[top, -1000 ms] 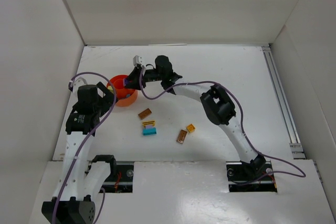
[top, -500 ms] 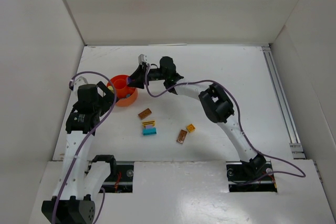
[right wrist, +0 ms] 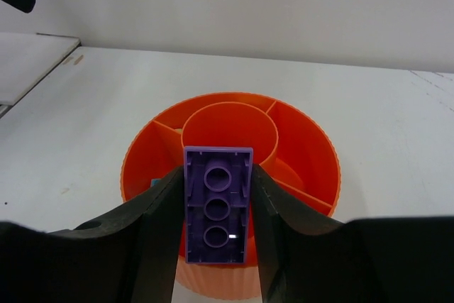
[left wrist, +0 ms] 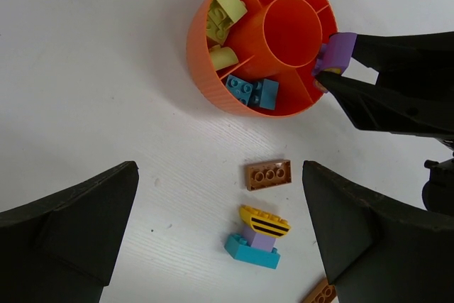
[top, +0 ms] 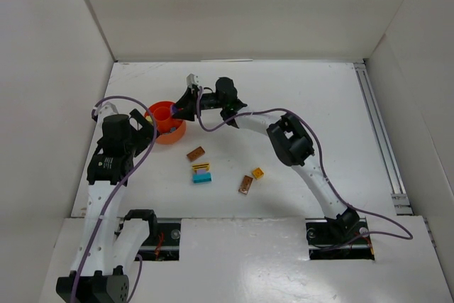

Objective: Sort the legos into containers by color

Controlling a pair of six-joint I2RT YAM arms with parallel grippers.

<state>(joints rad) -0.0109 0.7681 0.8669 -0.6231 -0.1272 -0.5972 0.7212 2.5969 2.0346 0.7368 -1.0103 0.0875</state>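
No words, numbers or signs can be read anywhere. There are none on the orange bowl [left wrist: 199, 54], none on the purple brick [right wrist: 217, 207], none on the brown brick [left wrist: 269, 174], and none on the white surface [left wrist: 92, 47] — just plain colors and round bumps.

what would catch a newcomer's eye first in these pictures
The right gripper pinches a purple brick at the rim of the orange bowl, its hollow underside facing the wrist camera. The bowl is split into compartments around a round centre well, with lime green bricks in one and teal bricks in another. On the table beside it lie a brown brick and a small yellow, purple and teal stack.
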